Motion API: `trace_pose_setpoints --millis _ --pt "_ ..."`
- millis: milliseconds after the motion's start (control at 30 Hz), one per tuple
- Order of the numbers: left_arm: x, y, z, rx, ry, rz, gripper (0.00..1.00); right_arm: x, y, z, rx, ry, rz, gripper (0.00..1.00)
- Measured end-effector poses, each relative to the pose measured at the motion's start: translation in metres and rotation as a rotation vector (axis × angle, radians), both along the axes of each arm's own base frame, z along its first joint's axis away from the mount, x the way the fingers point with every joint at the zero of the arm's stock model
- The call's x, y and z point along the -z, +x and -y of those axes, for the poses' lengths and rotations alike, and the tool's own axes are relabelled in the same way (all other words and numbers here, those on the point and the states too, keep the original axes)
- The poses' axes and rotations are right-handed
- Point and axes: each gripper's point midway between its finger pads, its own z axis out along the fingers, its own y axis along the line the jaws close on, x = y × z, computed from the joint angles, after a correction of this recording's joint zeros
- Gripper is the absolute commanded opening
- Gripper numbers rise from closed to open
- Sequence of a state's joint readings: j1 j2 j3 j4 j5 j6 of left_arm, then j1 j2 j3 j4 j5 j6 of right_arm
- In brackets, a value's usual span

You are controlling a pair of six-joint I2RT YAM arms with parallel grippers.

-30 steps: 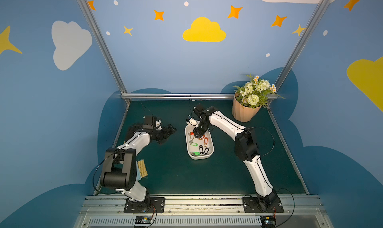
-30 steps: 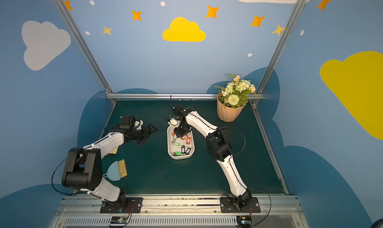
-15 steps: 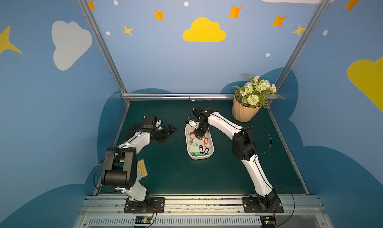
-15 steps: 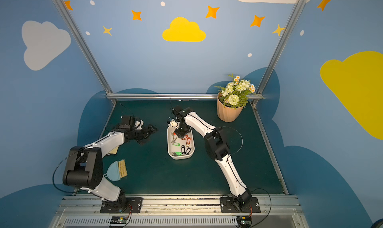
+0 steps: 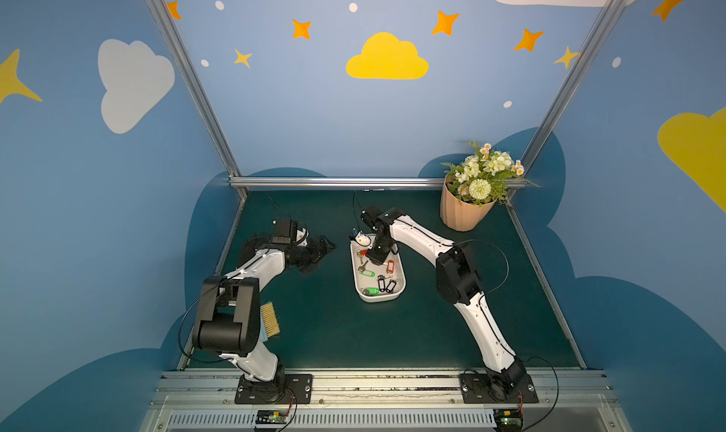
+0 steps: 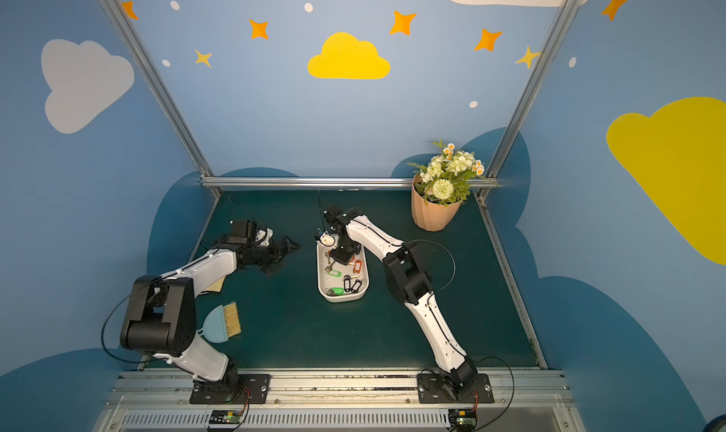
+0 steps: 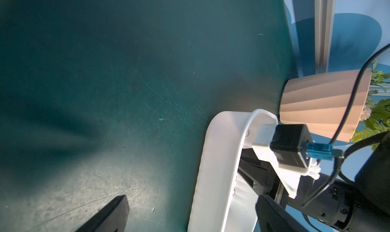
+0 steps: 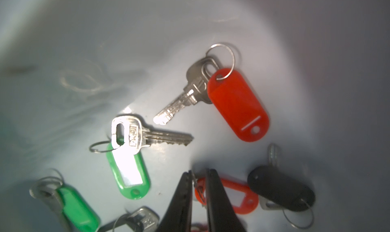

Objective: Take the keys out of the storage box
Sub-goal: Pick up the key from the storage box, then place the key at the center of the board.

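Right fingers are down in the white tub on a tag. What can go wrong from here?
1. Thin grip: the fingers of the right gripper pinch only the ring end of the red windowed plastic key tag; it may slip on lifting.
2. The black plastic key tag lies against it and may drag along.
3. Nothing holds the shallow white plastic storage box; it may shift.

White storage box (image 5: 379, 297), silver keys (image 8: 147, 137) tagged red, green and black.

Storage box (image 5: 379, 297): shallow white tub, rounded corners, upright mid-way across the table (image 5: 334, 331), nearer its back edge. Keys (image 8: 152, 137): silver, ringed to red, orange, green and black tags, lying scattered inside the box.
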State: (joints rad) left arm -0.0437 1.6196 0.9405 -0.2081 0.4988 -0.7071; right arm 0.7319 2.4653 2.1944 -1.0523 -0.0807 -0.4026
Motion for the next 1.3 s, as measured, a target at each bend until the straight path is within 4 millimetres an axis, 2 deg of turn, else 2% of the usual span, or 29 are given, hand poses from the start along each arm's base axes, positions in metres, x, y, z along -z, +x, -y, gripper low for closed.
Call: trace_pose_setpoints --millis 100,300,400,500,667,733,867,967,1100,1200,1300 --pt "0.000 0.000 0.000 0.001 0.000 0.000 1.00 0.000 0.000 0.000 0.002 -0.007 0.006 0.00" --pt "-0.006 0.005 0.000 0.002 0.000 0.017 1.00 -0.002 0.001 0.001 0.005 -0.009 0.014 0.00" --pt "-0.008 0.007 0.000 0.001 0.002 0.026 1.00 -0.012 0.001 -0.001 0.019 0.010 0.018 0.00" --pt "-0.011 0.008 -0.002 -0.003 0.008 0.037 1.00 -0.039 0.002 -0.002 0.045 0.060 0.033 0.00" --pt "-0.027 0.009 -0.005 -0.006 0.032 0.106 1.00 -0.102 0.005 0.003 0.122 0.171 0.080 0.00" --pt "-0.037 0.009 -0.007 -0.004 0.047 0.147 1.00 -0.128 0.013 0.014 0.178 0.217 0.103 0.00" --pt "-0.054 0.010 -0.010 0.001 0.081 0.216 1.00 -0.156 0.036 0.045 0.308 0.258 0.137 0.00" --pt "-0.062 0.011 -0.014 0.001 0.107 0.251 1.00 -0.159 0.058 0.075 0.410 0.243 0.166 0.00" --pt "-0.064 0.008 -0.016 0.003 0.131 0.265 1.00 -0.151 0.083 0.115 0.508 0.183 0.205 0.00" --pt "-0.061 0.004 -0.018 0.002 0.143 0.259 1.00 -0.137 0.094 0.132 0.546 0.136 0.210 0.00" --pt "-0.058 0.000 -0.019 0.001 0.152 0.252 1.00 -0.111 0.100 0.140 0.560 0.084 0.186 0.00"
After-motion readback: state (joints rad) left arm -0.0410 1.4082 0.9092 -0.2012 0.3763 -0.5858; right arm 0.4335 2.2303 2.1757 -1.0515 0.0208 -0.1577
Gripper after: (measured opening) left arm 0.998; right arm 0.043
